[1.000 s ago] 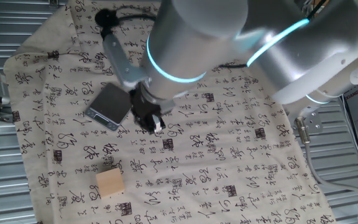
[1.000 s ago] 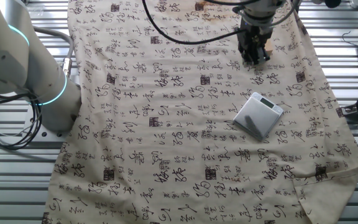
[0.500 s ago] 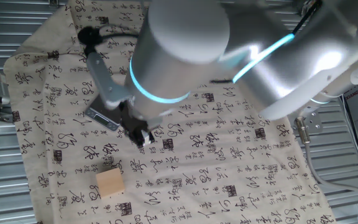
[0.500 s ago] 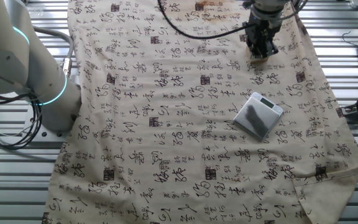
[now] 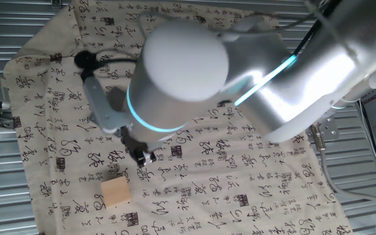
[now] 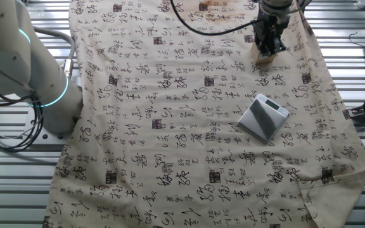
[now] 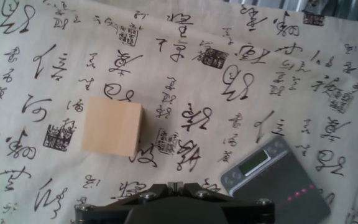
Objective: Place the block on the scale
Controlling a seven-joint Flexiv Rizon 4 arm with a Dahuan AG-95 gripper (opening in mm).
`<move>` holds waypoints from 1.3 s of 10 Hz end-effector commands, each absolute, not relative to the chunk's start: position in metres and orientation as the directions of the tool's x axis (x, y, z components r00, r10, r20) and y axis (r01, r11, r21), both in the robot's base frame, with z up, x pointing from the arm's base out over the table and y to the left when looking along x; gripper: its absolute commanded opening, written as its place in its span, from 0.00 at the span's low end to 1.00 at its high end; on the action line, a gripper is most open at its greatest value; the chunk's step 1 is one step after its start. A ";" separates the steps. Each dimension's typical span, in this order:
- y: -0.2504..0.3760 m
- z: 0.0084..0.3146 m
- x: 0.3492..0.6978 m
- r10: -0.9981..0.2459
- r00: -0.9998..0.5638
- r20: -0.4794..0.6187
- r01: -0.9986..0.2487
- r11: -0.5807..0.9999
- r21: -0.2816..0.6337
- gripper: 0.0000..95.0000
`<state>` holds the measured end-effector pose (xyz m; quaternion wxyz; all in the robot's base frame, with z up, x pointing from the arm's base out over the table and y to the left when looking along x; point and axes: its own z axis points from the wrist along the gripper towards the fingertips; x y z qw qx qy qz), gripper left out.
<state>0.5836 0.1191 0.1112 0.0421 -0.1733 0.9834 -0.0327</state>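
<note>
The block [image 5: 115,192] sits alone on the cloth [image 5: 240,189] — nothing touches it. The gripper [image 5: 142,156] hangs above the cloth, near the block, holding nothing — open or shut, hard to tell. The scale [image 6: 263,118] lies apart.

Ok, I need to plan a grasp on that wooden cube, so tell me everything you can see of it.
The small light tan wooden cube has smooth, unmarked faces and crisp edges. It sits flat and upright on the cream cloth printed with black calligraphy, resting on one face and turned slightly askew in the hand view. Nothing but the cloth touches it: it lies apart from the flat grey digital scale. In one fixed view the black pincer hangs above and beside it, not on it.
</note>
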 end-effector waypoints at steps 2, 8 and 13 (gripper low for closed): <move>0.117 0.113 0.580 -0.333 -0.939 -0.088 -0.327 0.942 -0.073 0.00; 0.117 0.114 0.580 -0.351 -0.933 -0.084 -0.345 0.935 -0.080 0.00; 0.117 0.114 0.580 -0.339 -0.936 -0.091 -0.333 0.940 -0.074 0.00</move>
